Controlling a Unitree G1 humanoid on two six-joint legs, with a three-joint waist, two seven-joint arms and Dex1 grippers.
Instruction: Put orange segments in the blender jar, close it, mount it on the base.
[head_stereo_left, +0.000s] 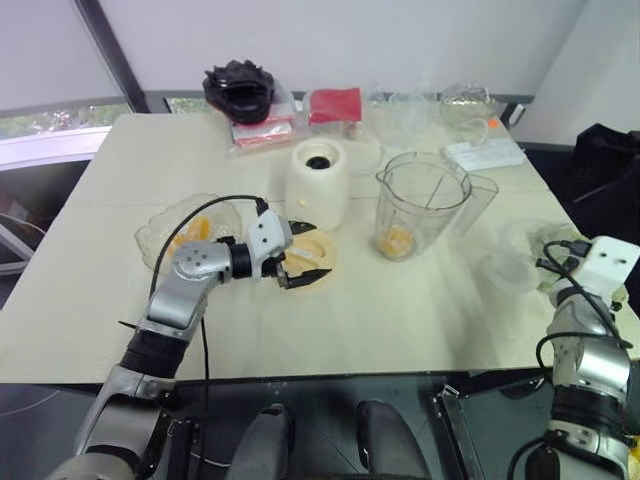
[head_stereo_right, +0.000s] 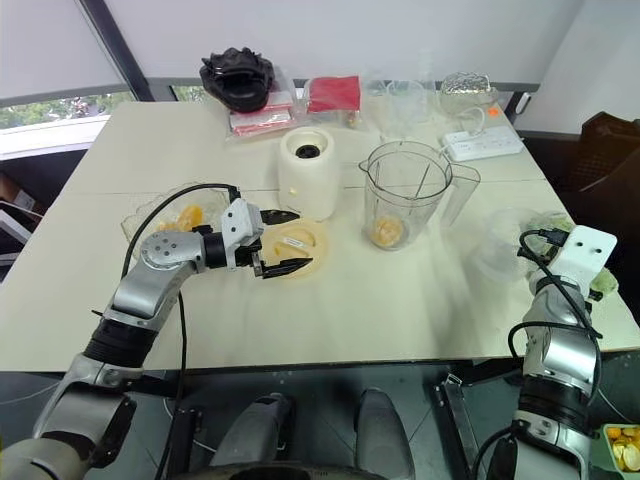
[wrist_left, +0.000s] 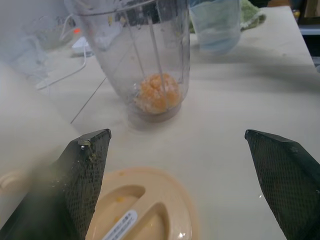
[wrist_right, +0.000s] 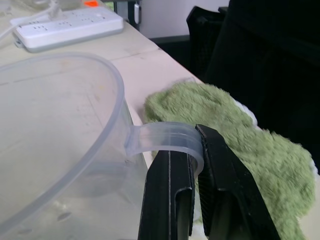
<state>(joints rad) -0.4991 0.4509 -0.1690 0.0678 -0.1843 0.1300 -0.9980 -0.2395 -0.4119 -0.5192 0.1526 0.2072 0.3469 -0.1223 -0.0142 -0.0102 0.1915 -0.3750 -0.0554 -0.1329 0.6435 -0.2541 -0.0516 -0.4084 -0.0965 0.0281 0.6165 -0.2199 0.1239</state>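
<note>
The blender jar (head_stereo_left: 420, 195) stands upright at the table's middle, with orange segments (wrist_left: 157, 92) lying at its bottom. More orange segments (head_stereo_left: 195, 230) lie in a cut-glass bowl (head_stereo_left: 150, 240) at the left. The base (head_stereo_left: 318, 180) stands behind a flat cream lid (head_stereo_left: 325, 248). My left gripper (head_stereo_left: 308, 252) hovers open well above that lid, its fingers spread either side and nothing between them. At the table's right edge my right gripper (wrist_right: 192, 145) is shut on the thin handle of a clear plastic cup (wrist_right: 55, 125).
A green cloth (wrist_right: 240, 125) lies right beside the clear cup at the table's right edge. At the back are a white power strip (head_stereo_left: 485, 153), red packets (head_stereo_left: 335, 103), a black object (head_stereo_left: 238, 88) and clear plastic ware (head_stereo_left: 400, 110).
</note>
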